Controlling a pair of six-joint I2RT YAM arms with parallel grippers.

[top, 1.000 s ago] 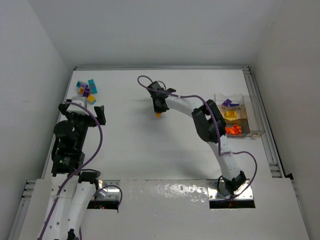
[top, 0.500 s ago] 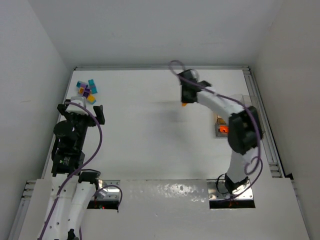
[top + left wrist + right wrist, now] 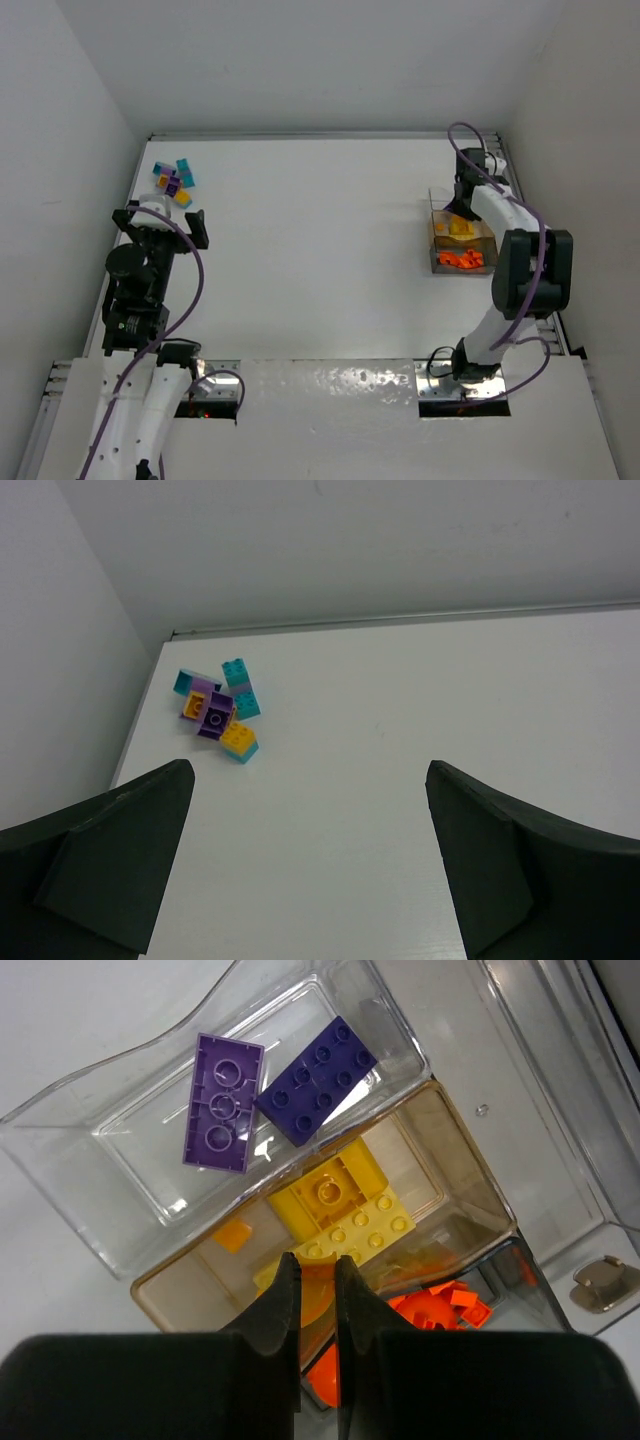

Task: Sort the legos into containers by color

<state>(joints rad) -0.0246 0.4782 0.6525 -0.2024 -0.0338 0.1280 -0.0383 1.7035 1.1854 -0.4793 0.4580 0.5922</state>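
Right wrist entry: right gripper (image 3: 318,1295) is hovering astride the yellow and orange bins of the containers (image 3: 70,1175), jaws shut, an orange sliver (image 3: 320,1368) showing between them, held or not I cannot tell, and it is about to release over the yellow legos, while left gripper (image 3: 308,810) is gaping idle.

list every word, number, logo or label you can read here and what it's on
No readable text in any view.
legos: no print; any mark on the studs is too small to read.
containers: clear walls, no label or number.
left fingers and right fingers: plain dark, unmarked.
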